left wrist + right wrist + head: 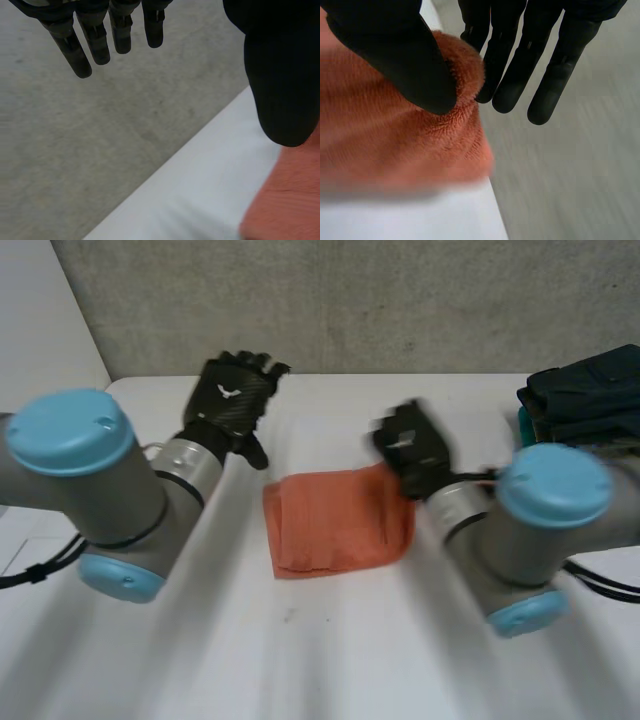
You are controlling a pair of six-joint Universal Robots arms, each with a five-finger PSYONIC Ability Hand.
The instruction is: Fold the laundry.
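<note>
Evidently late in folding, the orange towel lies folded mid-surface, its far corner pinched between the right hand's thumb and straight fingers, while the left hand hovers wide open nearby; next probably comes a clean release.

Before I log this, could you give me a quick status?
Left hand open, raised. Right hand pinching folded orange towel at its corner. Nothing in the way.

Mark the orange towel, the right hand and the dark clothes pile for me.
orange towel [335,520]: head view, its folded middle.
right hand [412,447]: head view, back of the hand.
dark clothes pile [590,395]: head view, its top.
</note>
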